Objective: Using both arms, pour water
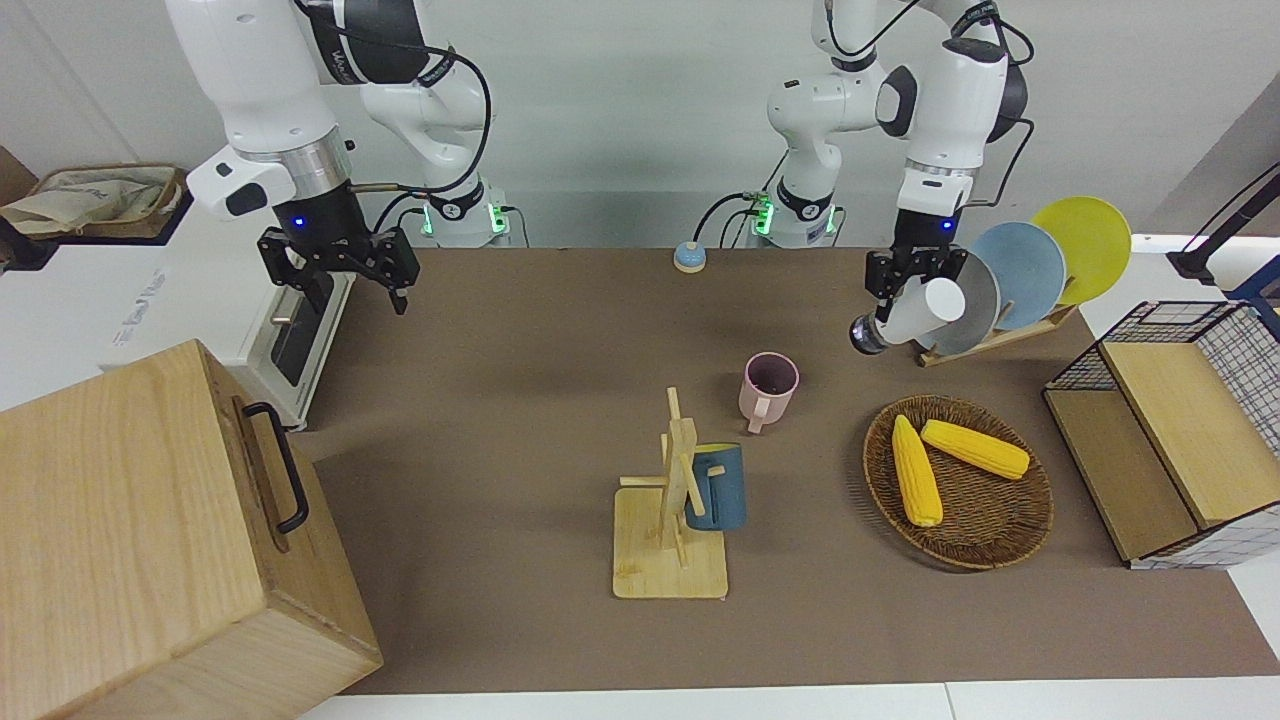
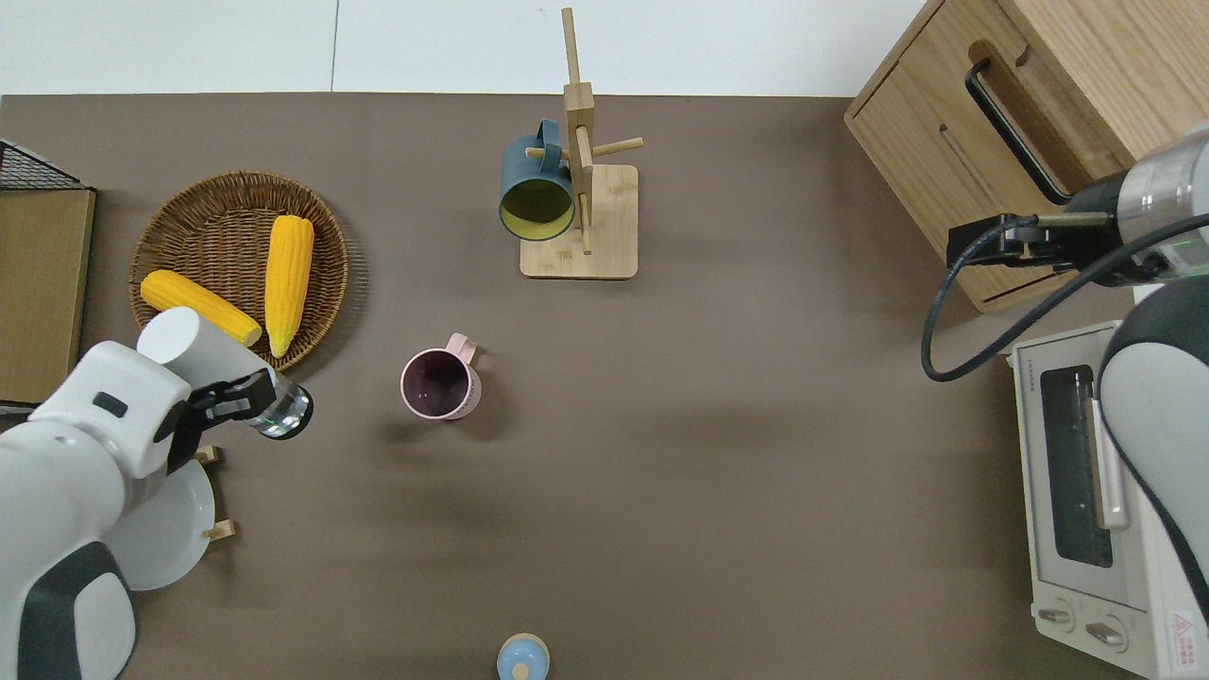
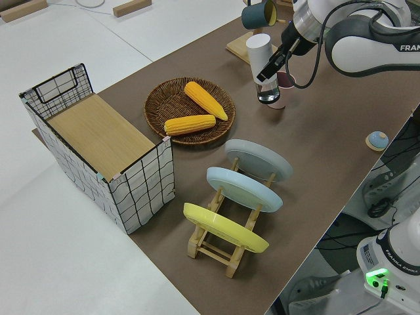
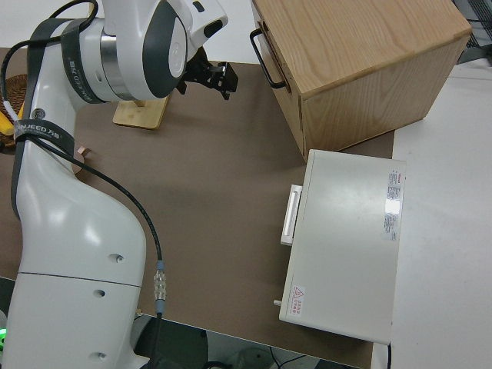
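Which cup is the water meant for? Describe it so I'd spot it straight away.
Find the wooden mug stand in the middle of the brown table; a dark blue mug hangs on it. Nearer to the robots stands the pink mug, alone and upright on the table, open and dark inside.

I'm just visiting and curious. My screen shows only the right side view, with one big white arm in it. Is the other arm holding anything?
Observer: Yes. The left gripper holds a white and clear bottle, tilted, up in the air.
Operator: What is it over?
Observer: Its clear end is over bare table, between the pink mug and the wicker basket that holds two corn cobs.
Operator: Is the mug ready to catch anything?
Observer: It stands upright on the table, mouth up, but the bottle is off to one side of it, not over it.
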Action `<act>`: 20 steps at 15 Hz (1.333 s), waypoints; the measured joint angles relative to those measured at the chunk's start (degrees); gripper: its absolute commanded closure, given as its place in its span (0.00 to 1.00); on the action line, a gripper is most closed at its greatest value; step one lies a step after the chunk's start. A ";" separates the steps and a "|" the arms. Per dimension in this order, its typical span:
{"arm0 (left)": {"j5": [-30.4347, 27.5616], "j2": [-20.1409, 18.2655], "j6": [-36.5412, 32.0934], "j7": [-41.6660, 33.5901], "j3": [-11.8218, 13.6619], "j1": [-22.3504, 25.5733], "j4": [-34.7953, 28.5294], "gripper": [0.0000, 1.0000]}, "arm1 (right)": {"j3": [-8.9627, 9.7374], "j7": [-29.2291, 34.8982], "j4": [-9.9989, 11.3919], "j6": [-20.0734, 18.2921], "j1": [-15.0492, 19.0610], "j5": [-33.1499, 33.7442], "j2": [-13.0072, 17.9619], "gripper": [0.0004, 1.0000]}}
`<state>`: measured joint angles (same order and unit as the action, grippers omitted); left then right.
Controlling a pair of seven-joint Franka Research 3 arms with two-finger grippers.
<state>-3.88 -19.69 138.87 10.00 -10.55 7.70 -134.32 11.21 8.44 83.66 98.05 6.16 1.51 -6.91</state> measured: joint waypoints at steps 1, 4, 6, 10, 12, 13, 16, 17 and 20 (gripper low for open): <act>1.21 0.35 0.01 0.00 0.01 0.98 1.58 1.00 | 0.00 0.00 0.00 0.00 0.00 0.00 0.00 0.01; 5.21 3.70 0.00 -0.01 0.18 2.97 8.39 1.00 | 0.00 0.00 0.00 0.00 0.00 0.00 0.00 0.01; 6.30 6.38 -0.01 -0.23 0.19 4.57 12.67 1.00 | 0.00 0.00 0.00 0.00 0.00 0.00 0.00 0.01; 6.62 11.73 -0.01 -4.48 0.32 9.28 21.02 1.00 | 0.00 0.00 0.00 0.00 0.00 0.00 0.00 0.01; 6.62 14.28 -0.01 -7.97 0.47 12.08 24.72 1.00 | 0.00 0.00 0.00 0.00 0.00 0.00 0.00 0.01; 6.60 15.43 -0.01 -9.93 0.52 13.46 26.34 1.00 | 0.00 0.00 0.00 0.00 0.00 0.00 0.00 0.01; 5.29 18.48 -0.02 -17.03 0.65 17.33 31.02 1.00 | 0.00 0.00 0.00 0.00 0.00 0.00 0.00 0.01; 3.82 19.46 -0.04 -19.89 0.70 18.46 32.46 1.00 | 0.00 0.00 0.00 0.00 0.00 0.00 0.00 0.01; -1.26 22.02 -0.09 -28.18 0.70 21.84 35.11 1.00 | 0.00 0.00 0.00 0.00 0.00 0.00 0.00 0.01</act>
<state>-5.14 2.33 138.78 -18.18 -9.85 29.54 -99.21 11.21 8.44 83.66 98.05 6.16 1.51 -6.91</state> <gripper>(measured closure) 0.366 0.004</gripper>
